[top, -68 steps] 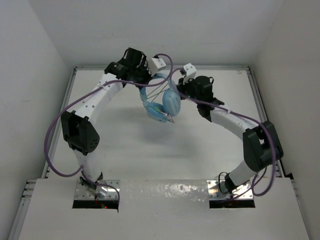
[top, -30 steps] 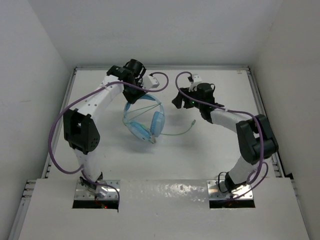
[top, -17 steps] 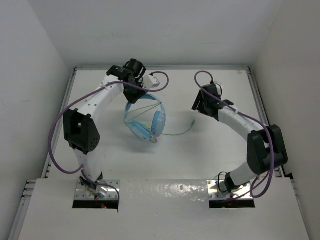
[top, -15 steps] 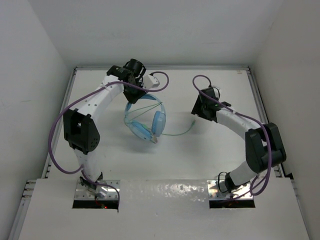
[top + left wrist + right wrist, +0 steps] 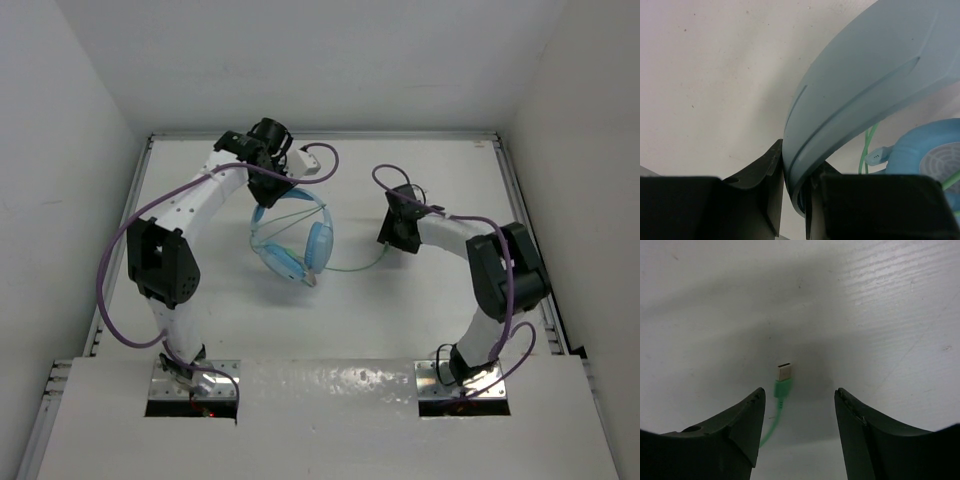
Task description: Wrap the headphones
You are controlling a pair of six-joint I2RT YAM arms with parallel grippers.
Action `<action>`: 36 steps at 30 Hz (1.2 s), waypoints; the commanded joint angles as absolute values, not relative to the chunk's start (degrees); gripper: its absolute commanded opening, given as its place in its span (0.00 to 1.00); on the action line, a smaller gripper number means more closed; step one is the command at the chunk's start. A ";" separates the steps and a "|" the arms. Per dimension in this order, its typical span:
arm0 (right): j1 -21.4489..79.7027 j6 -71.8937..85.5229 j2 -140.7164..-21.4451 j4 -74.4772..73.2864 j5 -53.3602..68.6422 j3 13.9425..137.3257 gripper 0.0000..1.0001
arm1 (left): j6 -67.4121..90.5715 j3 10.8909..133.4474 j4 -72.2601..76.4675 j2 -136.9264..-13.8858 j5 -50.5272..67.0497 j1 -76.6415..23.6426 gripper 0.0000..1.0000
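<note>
Bench: Plug (image 5: pixel 784 372) is found right of the headphones (image 5: pixel 295 240), at the free end of the cable (image 5: pixel 355 266). The right gripper (image 5: pixel 798 390) is spread open around it, with neither finger touching. Nothing is held there.

Desk: Axis?

Bench: The plug's long axis is laid along the fingers, tip pointing away from the wrist, so it is crossed squarely by the closing line. It is set nearer the left finger, and the cable is lost behind that finger.

Desk: Left side?

Bench: The left gripper (image 5: pixel 792 195) is clamped on the headband (image 5: pixel 860 85), at the headphones' far side. The right arm is judged nearer the plug.

Desk: View differences?

Bench: The plug's offset is given only by the right wrist view. The cable's run from headphones to plug is given only by the top view.
</note>
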State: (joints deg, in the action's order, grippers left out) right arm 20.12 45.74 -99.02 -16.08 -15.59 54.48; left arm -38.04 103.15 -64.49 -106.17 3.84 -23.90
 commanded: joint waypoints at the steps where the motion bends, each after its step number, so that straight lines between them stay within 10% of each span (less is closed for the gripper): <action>1: 20.30 46.06 -101.94 -14.42 -14.95 56.60 0.55 | -36.91 104.77 -63.46 -103.54 6.06 -24.43 0.00; 5: 20.30 46.31 -106.07 -17.74 -14.15 60.90 0.41 | -36.83 104.68 -63.37 -103.36 5.98 -24.43 0.00; 10: 20.13 49.83 -106.17 -18.64 -14.50 58.81 0.00 | -36.56 104.68 -63.37 -103.01 5.63 -24.43 0.00; 36: 2.72 36.57 -94.40 -4.58 -23.82 83.68 0.00 | -37.53 97.22 -61.79 -103.09 3.69 -25.75 0.00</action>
